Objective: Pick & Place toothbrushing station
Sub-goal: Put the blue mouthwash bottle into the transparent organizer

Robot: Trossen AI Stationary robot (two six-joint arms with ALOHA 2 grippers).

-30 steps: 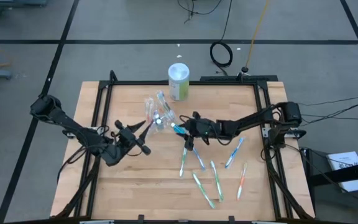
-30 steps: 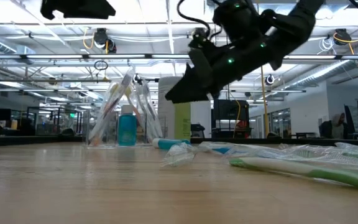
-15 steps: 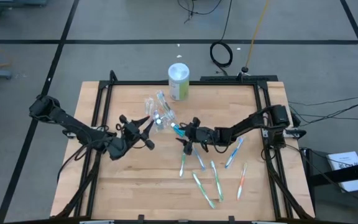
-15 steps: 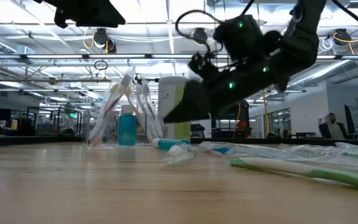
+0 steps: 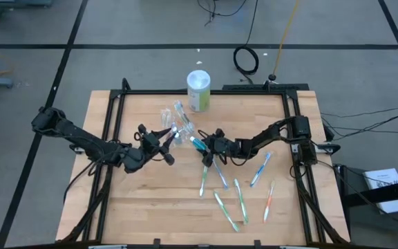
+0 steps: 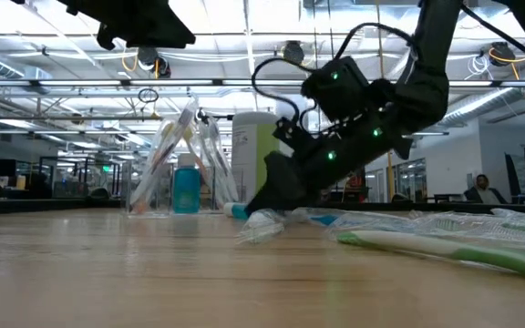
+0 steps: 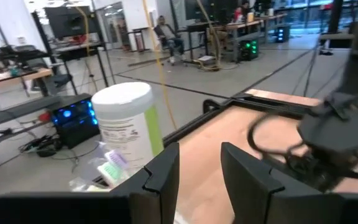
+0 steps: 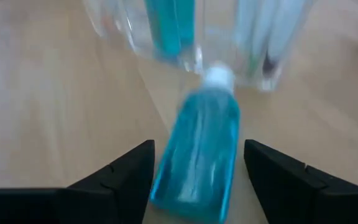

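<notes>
A clear crinkly container [image 5: 173,121] stands far of the table's middle and holds toothbrushes and a blue tube [image 6: 186,189]. Just to its right a loose blue tube [image 8: 197,149] lies flat, its white cap toward the container. My right gripper [image 8: 194,183] is low over the table, open, with one finger on each side of this tube's flat end and a gap at both sides. My left gripper [image 5: 168,138] hovers high, left of the container, open and with nothing between its fingers [image 7: 163,174]. Several toothbrushes [image 5: 221,178] lie on the table's right half.
A white and green canister [image 5: 199,90] stands at the table's far edge behind the container. A black frame [image 5: 292,124] runs round the tabletop. Bare wood lies in the near left part of the table [image 5: 150,200].
My right gripper has sunk toward the table and now stands down at the loose blue tube. My left gripper has swung toward the table's right edge, closer to the container. Tube, container and toothbrushes have stayed in place.
</notes>
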